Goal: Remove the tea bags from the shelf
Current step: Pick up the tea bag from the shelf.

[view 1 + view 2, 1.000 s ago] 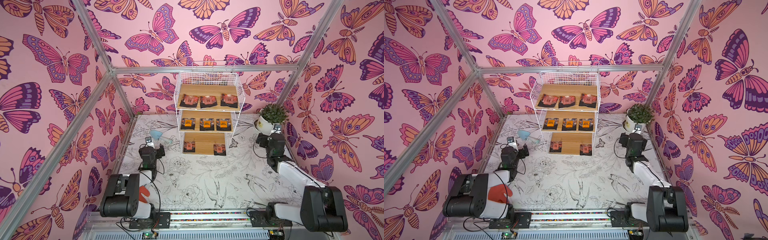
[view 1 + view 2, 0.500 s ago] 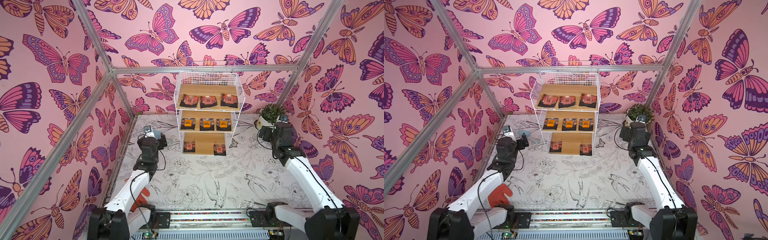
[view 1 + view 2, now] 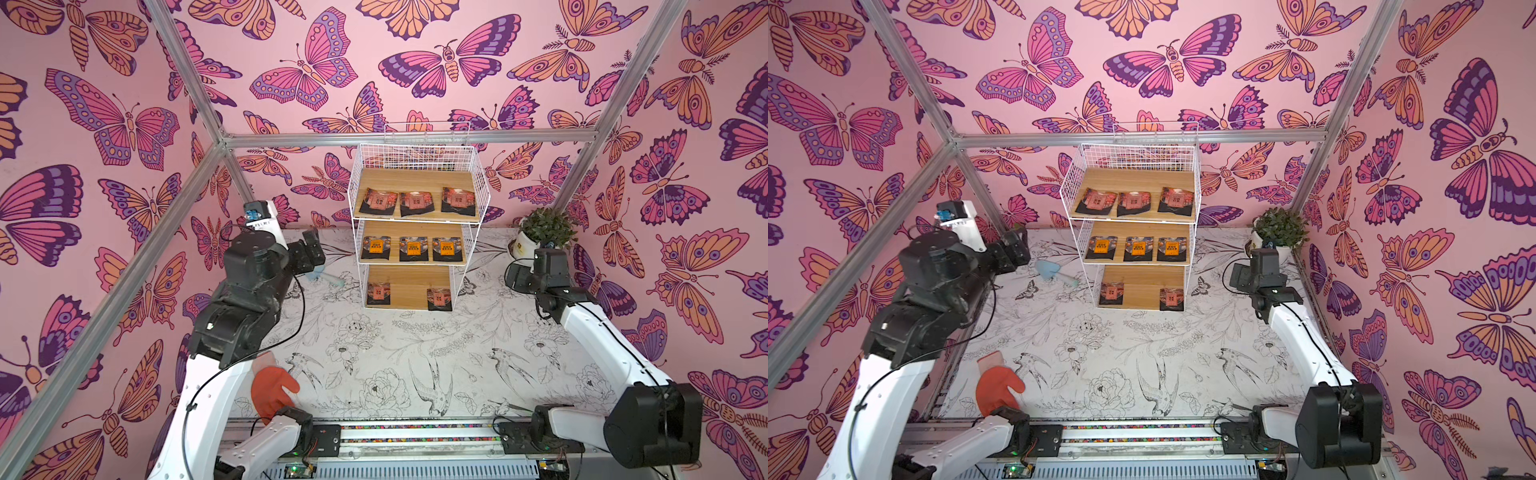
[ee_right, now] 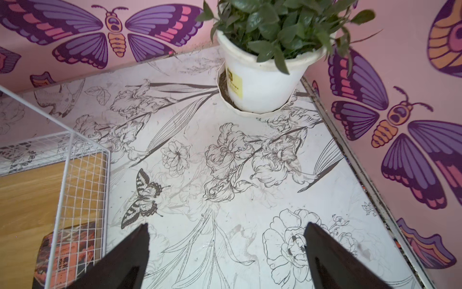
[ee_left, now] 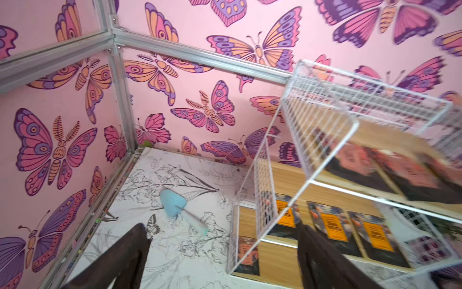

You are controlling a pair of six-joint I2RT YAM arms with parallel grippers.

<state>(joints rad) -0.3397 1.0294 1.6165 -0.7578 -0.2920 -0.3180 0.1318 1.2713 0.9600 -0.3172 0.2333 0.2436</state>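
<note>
- Our left gripper [image 5: 221,229] and right gripper [image 4: 227,225] both gape wide, empty, flanking the shelf [image 3: 409,282].
- Eight tea bags [image 3: 413,248] lie flat on its boards: two bottom, three middle, three top.
- We'd guess light, floppy, slippery foil, so we'd pinch a front edge.

place: robot test cell | evidence: aluminium frame [image 3: 291,140], butterfly-print walls [image 3: 104,124], arms [image 3: 602,332] on base rail [image 3: 415,434]

Both top views: high, facing down toward the shelf [image 3: 415,185]. Left wrist: close at shelf's left side. Right wrist: close at its right. All share it.
</note>
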